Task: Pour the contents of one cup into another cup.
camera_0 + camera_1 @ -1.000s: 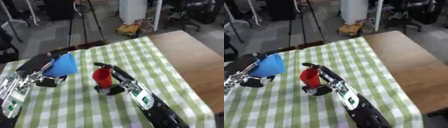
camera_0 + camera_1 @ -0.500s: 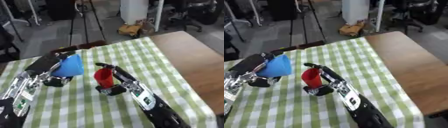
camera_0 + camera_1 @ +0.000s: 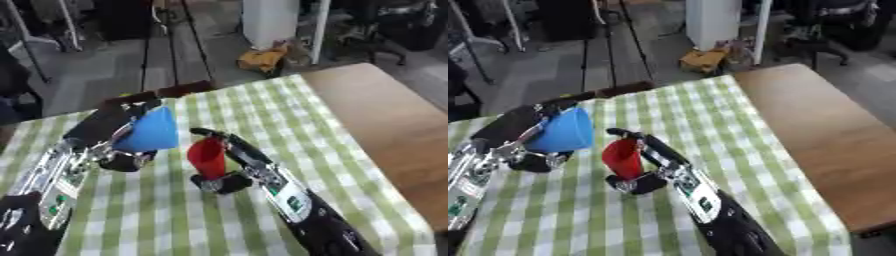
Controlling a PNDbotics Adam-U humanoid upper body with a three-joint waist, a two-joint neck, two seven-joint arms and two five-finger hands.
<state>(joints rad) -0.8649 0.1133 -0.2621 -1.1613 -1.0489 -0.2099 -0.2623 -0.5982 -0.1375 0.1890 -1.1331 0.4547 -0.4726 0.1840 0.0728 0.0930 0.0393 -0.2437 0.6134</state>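
Observation:
A blue cup [image 3: 150,132] is held tilted on its side in my left hand [image 3: 109,134], its mouth turned right toward a red cup [image 3: 207,157]. The blue cup hangs above the green-checked tablecloth [image 3: 262,115], just left of and slightly higher than the red one. My right hand [image 3: 238,162] is shut on the red cup, which stands upright, fingers over its far side and thumb below its base. What the cups contain cannot be seen.
The checked cloth covers the left part of a bare wooden table [image 3: 385,115] that runs to the right. Beyond the far edge are a dark chair back [image 3: 166,92], floor, a tripod and a yellow object [image 3: 262,57].
My left hand has carried the blue cup to the right, closer to the red cup. The right hand and red cup have kept their place.

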